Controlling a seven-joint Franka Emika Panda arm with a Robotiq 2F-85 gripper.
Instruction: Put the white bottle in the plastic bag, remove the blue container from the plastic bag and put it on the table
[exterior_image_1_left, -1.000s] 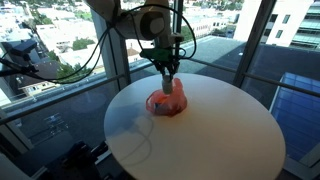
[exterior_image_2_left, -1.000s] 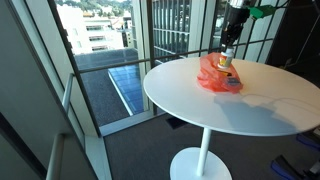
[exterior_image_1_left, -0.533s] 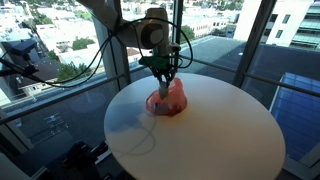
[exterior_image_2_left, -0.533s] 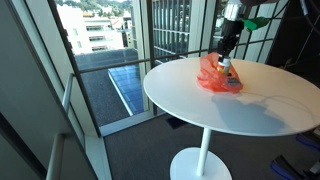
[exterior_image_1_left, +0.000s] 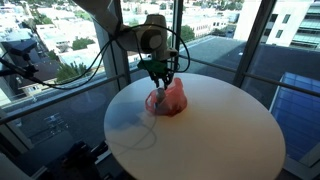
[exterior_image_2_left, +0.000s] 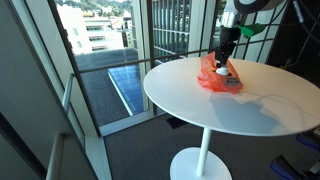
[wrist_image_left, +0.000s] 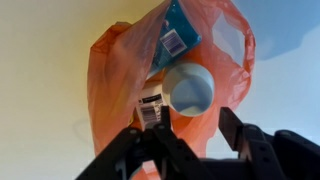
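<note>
1. Wrist view: we see the end effector (wrist_image_left: 193, 140) at the lower edge of the frame, its two dark fingers (wrist_image_left: 150, 145) spread apart. Nothing is gripped between them.
2. Directly beyond the gap we see the white bottle (wrist_image_left: 188, 88) as a round white top. It sits inside the plastic bag (wrist_image_left: 115, 70). A barcode label (wrist_image_left: 152, 108) lies just beside it, close to one finger.
3. The blue container (wrist_image_left: 180, 28) is also inside the bag, on the far side of the bottle from the fingers. A second barcode shows on its face. We cannot tell whether container and bottle touch.
4. The bag is orange, translucent and crumpled, with its mouth gaping toward the camera. It rests on the pale worktop (wrist_image_left: 40, 60).
5. In both exterior views the end effector (exterior_image_1_left: 160, 78) (exterior_image_2_left: 222, 63) points straight down just above the bag (exterior_image_1_left: 170, 100) (exterior_image_2_left: 213, 78). At this scale we cannot tell whether its tips touch the plastic.
6. The worktop (exterior_image_1_left: 210, 135) (exterior_image_2_left: 200, 105) is round and white on a single pedestal (exterior_image_2_left: 203, 150). The bag lies toward its edge on the window side.
7. Behind the worktop we note floor-to-ceiling windows (exterior_image_1_left: 60, 40), with city buildings outside.
</note>
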